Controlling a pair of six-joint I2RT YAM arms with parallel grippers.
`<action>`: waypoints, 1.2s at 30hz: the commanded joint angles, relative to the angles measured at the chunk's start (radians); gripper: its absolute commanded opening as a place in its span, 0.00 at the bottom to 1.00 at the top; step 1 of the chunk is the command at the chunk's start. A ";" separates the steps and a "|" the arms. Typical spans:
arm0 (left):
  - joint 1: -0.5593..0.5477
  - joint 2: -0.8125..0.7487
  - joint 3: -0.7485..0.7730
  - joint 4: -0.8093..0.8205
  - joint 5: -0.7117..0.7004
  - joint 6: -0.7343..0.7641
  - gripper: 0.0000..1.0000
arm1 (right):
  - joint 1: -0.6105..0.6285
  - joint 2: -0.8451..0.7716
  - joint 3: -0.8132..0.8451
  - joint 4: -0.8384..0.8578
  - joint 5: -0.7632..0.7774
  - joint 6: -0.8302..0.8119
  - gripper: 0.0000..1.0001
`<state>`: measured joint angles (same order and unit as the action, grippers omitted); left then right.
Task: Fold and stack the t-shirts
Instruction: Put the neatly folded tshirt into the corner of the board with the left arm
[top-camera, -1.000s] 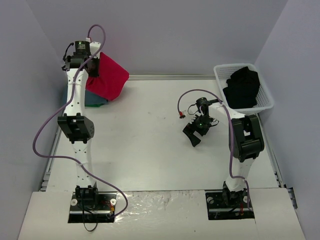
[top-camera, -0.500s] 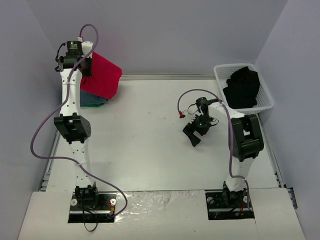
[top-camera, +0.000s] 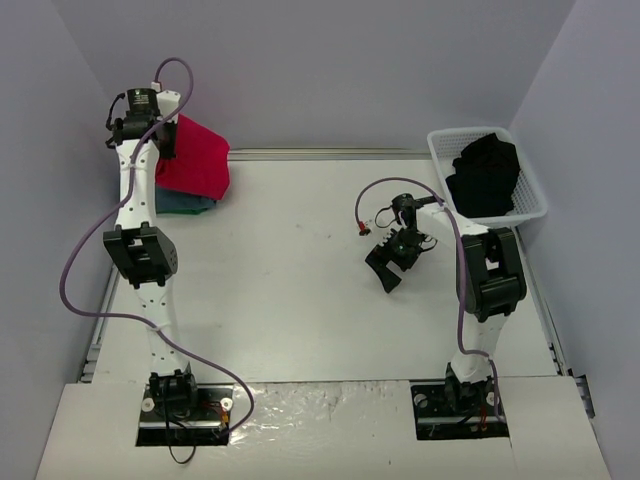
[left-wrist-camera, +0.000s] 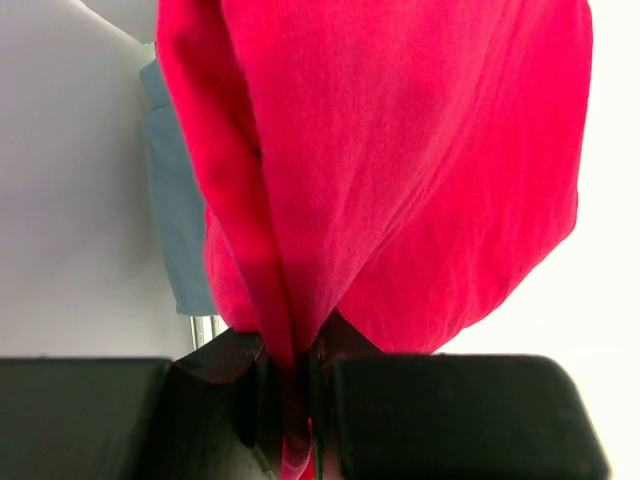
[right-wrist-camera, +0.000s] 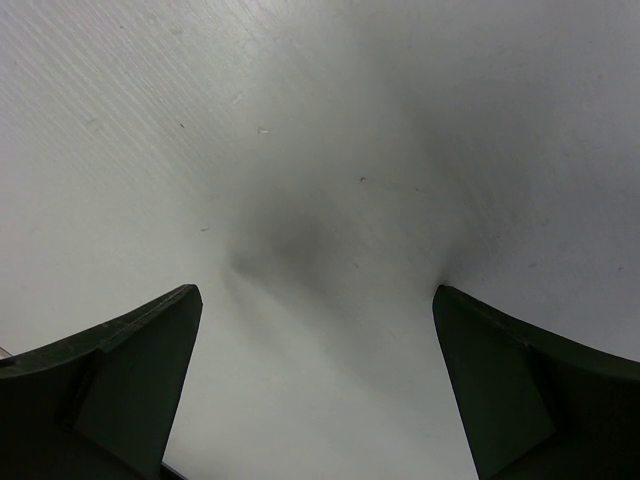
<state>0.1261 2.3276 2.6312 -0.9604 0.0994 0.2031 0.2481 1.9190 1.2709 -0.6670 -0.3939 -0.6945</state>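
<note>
Red t-shirt (top-camera: 197, 160) hangs clamped in your left hand (left-wrist-camera: 300, 400) at the counter's (top-camera: 300, 300) far-left edge; your right hand (top-camera: 390, 264) gapes wide mid-counter.

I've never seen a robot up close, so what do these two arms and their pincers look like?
The left arm and right arm are slim white tubes with chunky black joint blocks. A loose purple cable loops along each. The left pincer and right pincer are black, each with two blocky fingers.

My left gripper (left-wrist-camera: 290, 385) goes further left; the red t-shirt (top-camera: 197, 160) under it now hides more of the blue-grey t-shirt (top-camera: 186, 204).
</note>
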 joint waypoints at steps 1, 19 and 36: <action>0.021 -0.027 0.016 0.069 -0.024 0.042 0.02 | -0.039 0.133 -0.074 -0.011 0.059 -0.003 1.00; 0.046 0.061 0.013 0.138 -0.090 0.139 0.02 | -0.090 0.184 -0.074 -0.011 0.064 0.004 1.00; 0.032 0.082 -0.085 0.330 -0.233 0.246 0.55 | -0.132 0.210 -0.074 -0.014 0.063 0.012 1.00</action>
<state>0.1585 2.4424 2.5603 -0.7181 -0.0719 0.4103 0.1642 1.9579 1.2991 -0.6838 -0.4339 -0.6712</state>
